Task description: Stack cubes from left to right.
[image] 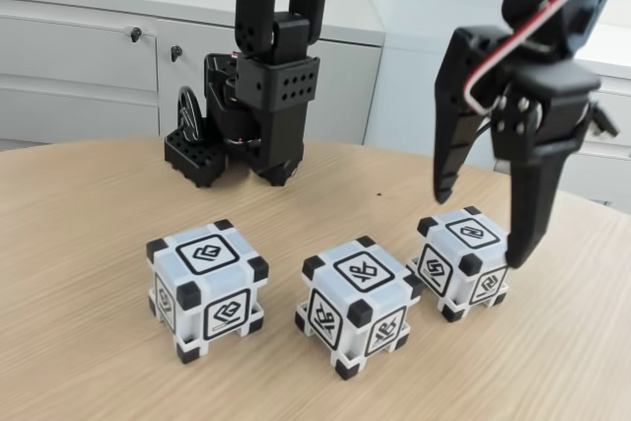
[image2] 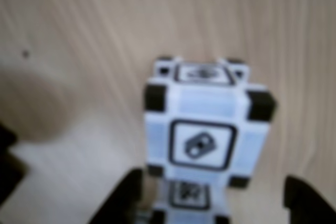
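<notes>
Fixed view: hand (image: 480,229) open, astride right cube (image: 461,261), w/ two more cubes (image: 207,288) left on table (image: 89,342); wrist view blurry.

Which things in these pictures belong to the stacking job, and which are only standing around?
Belong to the job:
- left cube
- middle cube
- right cube, with the open end effector straddling it
- the table the cubes stand on

Only standing around:
- cabinet with drawers behind the table
- black arm base at the table's far edge
</notes>
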